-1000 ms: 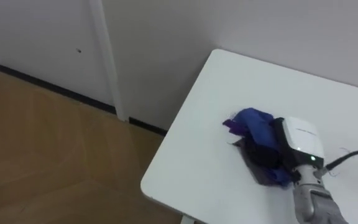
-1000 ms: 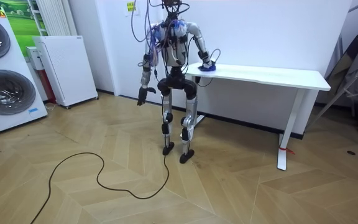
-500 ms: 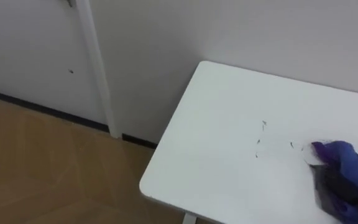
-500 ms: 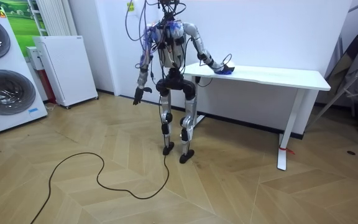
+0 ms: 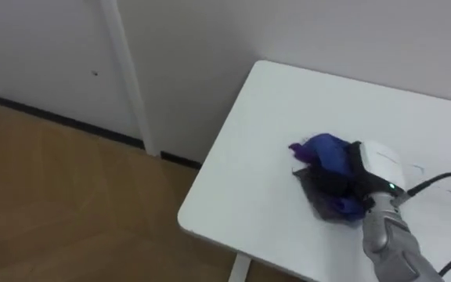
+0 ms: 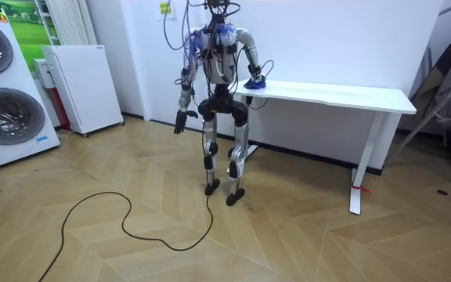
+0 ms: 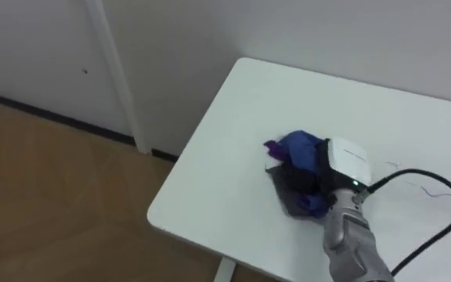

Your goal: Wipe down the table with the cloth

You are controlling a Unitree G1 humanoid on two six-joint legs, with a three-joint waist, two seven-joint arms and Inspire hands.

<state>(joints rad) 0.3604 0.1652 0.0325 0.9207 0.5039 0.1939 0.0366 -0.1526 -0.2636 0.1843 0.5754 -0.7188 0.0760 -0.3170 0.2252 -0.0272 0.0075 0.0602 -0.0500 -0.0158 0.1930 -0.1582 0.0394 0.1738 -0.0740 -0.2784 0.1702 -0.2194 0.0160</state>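
Note:
A bunched blue and dark cloth [image 5: 323, 146] lies on the white table [image 5: 265, 117] near its left end, a little in from the front edge. My right hand [image 5: 378, 164] comes in from the lower right and rests on the cloth, its dark fingers curled into the bundle. In the room view I stand at the table's [image 6: 343, 94] left end with the right arm stretched over the cloth [image 6: 254, 81]. My left hand [image 6: 180, 123] hangs beside my hip with relaxed fingers, away from the table.
A white wall runs right behind the table and a door frame [image 5: 128, 78] stands to its left above wooden floor. Faint dark marks [image 5: 417, 168] show on the tabletop just right of my hand. Two washing machines [image 6: 2, 94] and a white cabinet [image 6: 81, 86] stand at the room view's left.
Half a second ago my right hand and the cloth were farther right along the table; now they are back near the left end. The head view shifted with the sweep.

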